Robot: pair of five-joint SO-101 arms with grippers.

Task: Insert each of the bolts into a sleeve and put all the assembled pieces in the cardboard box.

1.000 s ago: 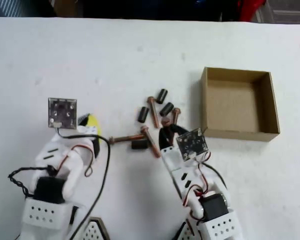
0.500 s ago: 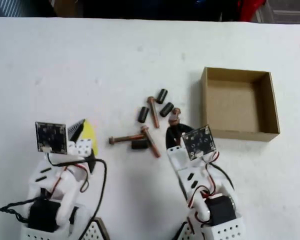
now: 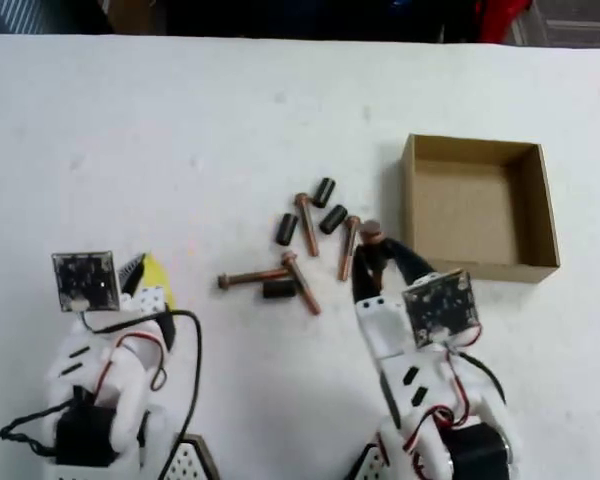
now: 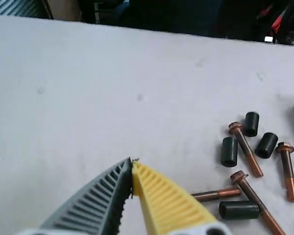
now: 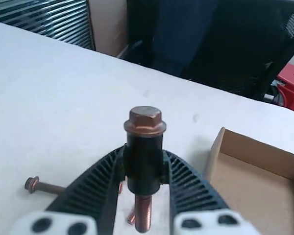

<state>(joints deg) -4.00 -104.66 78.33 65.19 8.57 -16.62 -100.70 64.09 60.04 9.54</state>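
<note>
My right gripper [image 5: 143,152] is shut on a black sleeve [image 5: 143,161] with a copper bolt [image 5: 144,121] through it, held upright above the table. In the high view this right gripper [image 3: 378,258] hangs just left of the cardboard box [image 3: 545,215], whose inside is bare. Several loose copper bolts [image 3: 306,222] and black sleeves [image 3: 286,228] lie scattered at the table's middle. My left gripper [image 4: 131,165] is shut on nothing, off to the left of the pile; in the high view it [image 3: 142,270] sits near the front left.
One bolt [image 3: 255,277] lies crosswise beside a sleeve [image 3: 279,289] at the near side of the pile. The box's near wall [image 5: 245,147] stands close to the right of the held piece. A dark chair and blinds stand past the table's far edge.
The right gripper has lifted the bolt-and-sleeve piece off the pile and carried it right, toward the box. The left arm has drawn back left and toward the front edge.
</note>
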